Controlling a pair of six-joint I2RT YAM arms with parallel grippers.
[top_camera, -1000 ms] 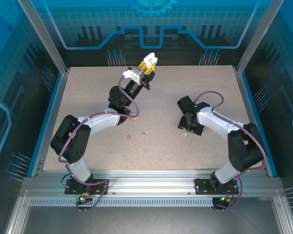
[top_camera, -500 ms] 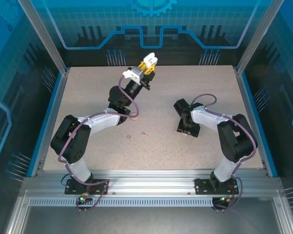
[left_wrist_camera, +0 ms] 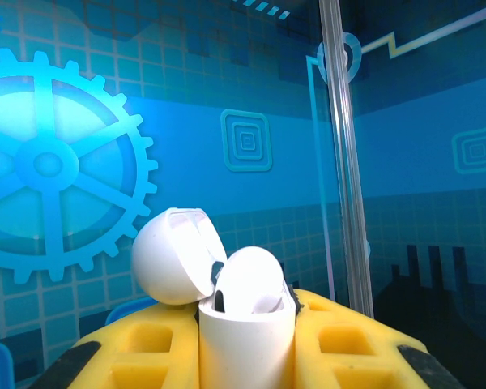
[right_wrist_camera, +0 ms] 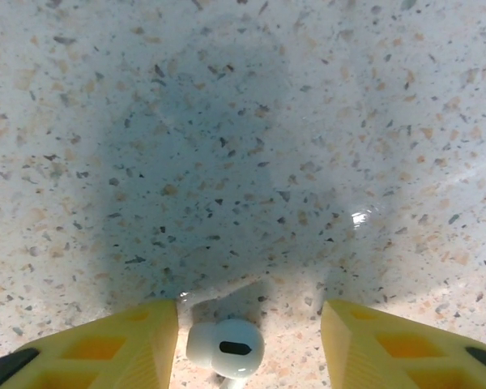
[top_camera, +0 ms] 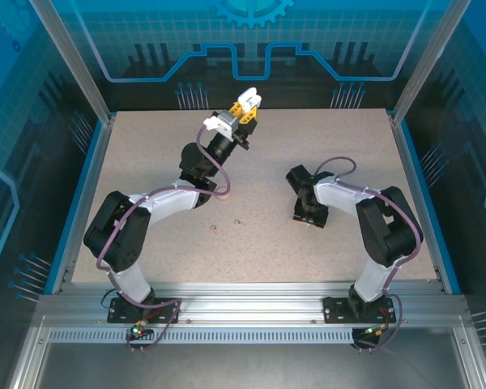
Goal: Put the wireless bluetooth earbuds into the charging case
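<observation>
Left gripper [top_camera: 245, 104] is up at far centre, clamped on the white case [left_wrist_camera: 245, 332], lid flipped open. Right gripper [right_wrist_camera: 249, 344] is down at the table [top_camera: 146, 162], right of centre, fingers apart. They straddle a white earbud [right_wrist_camera: 225, 347] lying on the surface, just beside one finger. A pinkish earbud [top_camera: 216, 228] and a second pinkish earbud [top_camera: 240, 220] lie loose near centre. The pink round case [top_camera: 223, 194] sits by the left arm.

White earbud [right_wrist_camera: 225, 347] between yellow fingers [right_wrist_camera: 117, 347]

Glossy white plastic earbud [right_wrist_camera: 224, 347] on a smooth, speckled tabletop [right_wrist_camera: 227, 121].
</observation>
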